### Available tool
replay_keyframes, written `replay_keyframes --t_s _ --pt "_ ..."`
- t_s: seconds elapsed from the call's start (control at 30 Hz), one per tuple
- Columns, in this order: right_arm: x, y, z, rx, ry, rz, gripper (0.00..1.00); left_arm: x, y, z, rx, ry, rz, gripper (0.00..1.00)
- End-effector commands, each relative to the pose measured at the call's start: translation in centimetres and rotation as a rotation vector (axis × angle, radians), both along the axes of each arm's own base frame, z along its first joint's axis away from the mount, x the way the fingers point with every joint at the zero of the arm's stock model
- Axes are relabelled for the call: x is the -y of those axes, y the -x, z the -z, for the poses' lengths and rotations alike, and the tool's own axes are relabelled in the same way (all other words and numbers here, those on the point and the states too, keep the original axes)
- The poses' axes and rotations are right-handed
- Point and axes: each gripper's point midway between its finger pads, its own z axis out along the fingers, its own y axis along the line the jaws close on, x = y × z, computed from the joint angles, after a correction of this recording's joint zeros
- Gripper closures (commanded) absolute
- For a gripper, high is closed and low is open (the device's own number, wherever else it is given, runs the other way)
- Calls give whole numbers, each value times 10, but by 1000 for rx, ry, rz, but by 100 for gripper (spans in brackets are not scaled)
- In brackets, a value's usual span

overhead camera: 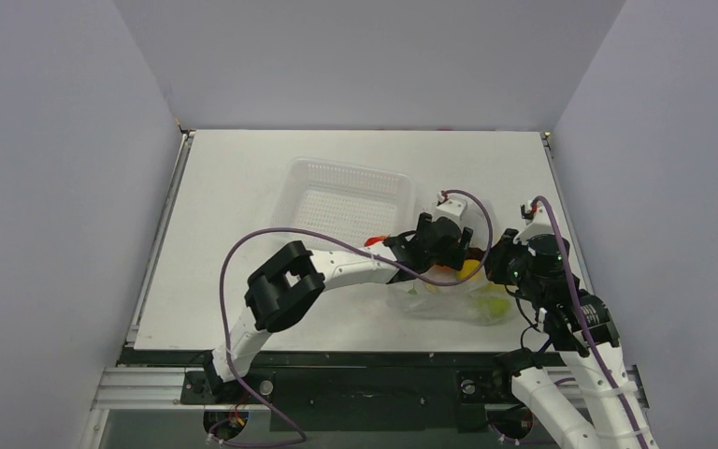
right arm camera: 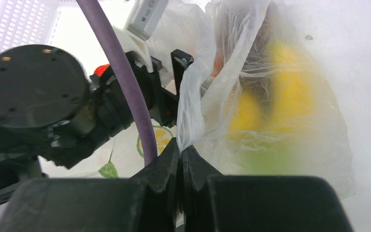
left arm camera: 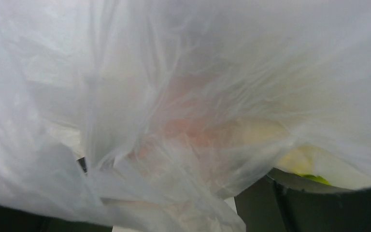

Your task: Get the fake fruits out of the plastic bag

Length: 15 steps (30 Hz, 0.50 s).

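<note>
The clear plastic bag lies at the table's near right with the fake fruits inside. Through it I see yellow fruit, a green one and an orange-red one; yellow and green also show from above. My right gripper is shut on a gathered edge of the bag, at its right side. My left gripper is pushed into the bag's top. In its wrist view its fingers stand apart, with film and an orange tint between them.
A white perforated basket stands just left and behind the bag. The left arm's purple cable crosses close in front of the right gripper. The enclosure's right wall is near the right arm.
</note>
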Motion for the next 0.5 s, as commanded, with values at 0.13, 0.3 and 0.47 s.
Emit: replay_keyframes --t_s 0.13,0.3,0.47 --pt "-4 -3 -24 77 -33 -14 100 4 -10 47 -1 -77 -46 33" --pt "-3 -2 -22 75 -31 -10 100 5 -6 56 -18 -111 4 49" --pt "-2 -2 -23 81 -27 -3 100 6 4 39 -42 -90 65 66"
